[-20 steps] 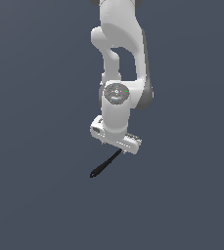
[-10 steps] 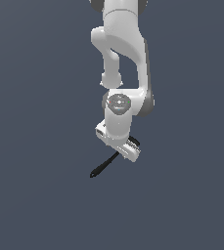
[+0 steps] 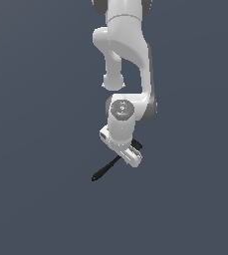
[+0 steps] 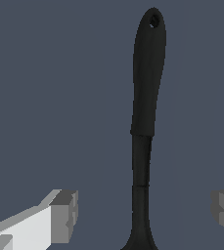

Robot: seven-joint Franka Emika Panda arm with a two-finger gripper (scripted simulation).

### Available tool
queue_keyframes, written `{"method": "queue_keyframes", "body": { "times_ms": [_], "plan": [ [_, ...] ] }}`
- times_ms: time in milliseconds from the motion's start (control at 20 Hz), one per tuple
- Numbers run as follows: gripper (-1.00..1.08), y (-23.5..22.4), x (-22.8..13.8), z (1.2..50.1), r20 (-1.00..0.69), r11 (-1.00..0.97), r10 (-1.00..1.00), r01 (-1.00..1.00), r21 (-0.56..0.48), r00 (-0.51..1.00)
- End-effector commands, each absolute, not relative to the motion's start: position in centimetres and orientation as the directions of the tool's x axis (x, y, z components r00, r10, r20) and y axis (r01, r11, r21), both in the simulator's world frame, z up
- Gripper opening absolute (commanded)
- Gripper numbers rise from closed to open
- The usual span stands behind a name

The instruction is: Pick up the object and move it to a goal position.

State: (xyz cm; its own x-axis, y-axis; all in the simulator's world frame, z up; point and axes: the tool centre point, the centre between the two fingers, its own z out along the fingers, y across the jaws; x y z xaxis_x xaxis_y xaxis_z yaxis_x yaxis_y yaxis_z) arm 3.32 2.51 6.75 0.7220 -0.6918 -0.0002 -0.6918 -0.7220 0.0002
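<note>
Two fingers (image 4: 64,215): spread wide, straddling the spatula (image 4: 145,117), holding nothing
Spatula: flat on the surface (image 3: 36,149), ungrasped
Left: close, lift, carry to goal

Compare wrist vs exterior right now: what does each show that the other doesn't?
Wrist only: the hang hole at the end of the spatula handle, and both fingertips standing apart on either side of the shaft, not touching it.

Exterior only: the whole arm above, and the spatula's far end poking out behind the gripper. The fingers are hidden there.

Both: the black spatula lying on the plain dark surface, gripper positioned over it.
</note>
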Motion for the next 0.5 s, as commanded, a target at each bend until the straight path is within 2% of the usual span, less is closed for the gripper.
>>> {"method": "queue_keyframes", "body": {
  "times_ms": [0,450],
  "plan": [
    [1.0,2.5,3.3,6.7,0.0,-0.722,-0.692,-0.692,0.0,0.722],
    [1.0,2.5,3.2,3.7,0.0,-0.72,-0.694,-0.694,0.0,0.72]
  ]
}}
